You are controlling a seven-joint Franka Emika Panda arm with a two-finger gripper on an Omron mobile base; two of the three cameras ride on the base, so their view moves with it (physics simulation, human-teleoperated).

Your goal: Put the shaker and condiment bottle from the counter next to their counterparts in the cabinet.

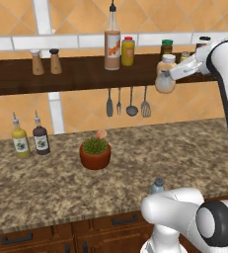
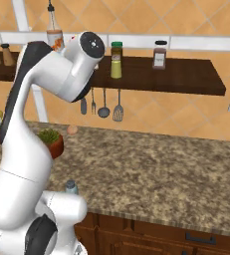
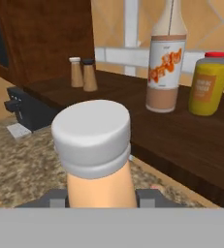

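Note:
My gripper (image 1: 168, 74) is shut on the condiment bottle (image 1: 165, 84), a squat peach-filled bottle with a white cap (image 3: 91, 135). I hold it in the air just in front of the cabinet shelf (image 1: 76, 74), right of the tall orange-labelled bottle (image 3: 166, 63) and the yellow red-capped bottle (image 3: 208, 85). Grey fingers (image 3: 150, 196) clamp its body on both sides. The pale blue-grey shaker (image 1: 157, 186) stands on the counter (image 1: 51, 183) near the front edge, by my base. Further right on the shelf are a yellow-green shaker (image 2: 116, 61) and a dark brown jar (image 2: 160, 56).
Two brown shakers (image 1: 45, 62) stand at the shelf's left end. Utensils (image 1: 128, 104) hang below the shelf. A potted plant (image 1: 95, 152) sits mid-counter, and two small bottles (image 1: 30, 139) stand by the wall at left. A dark appliance (image 3: 28, 109) rests on the counter under the shelf.

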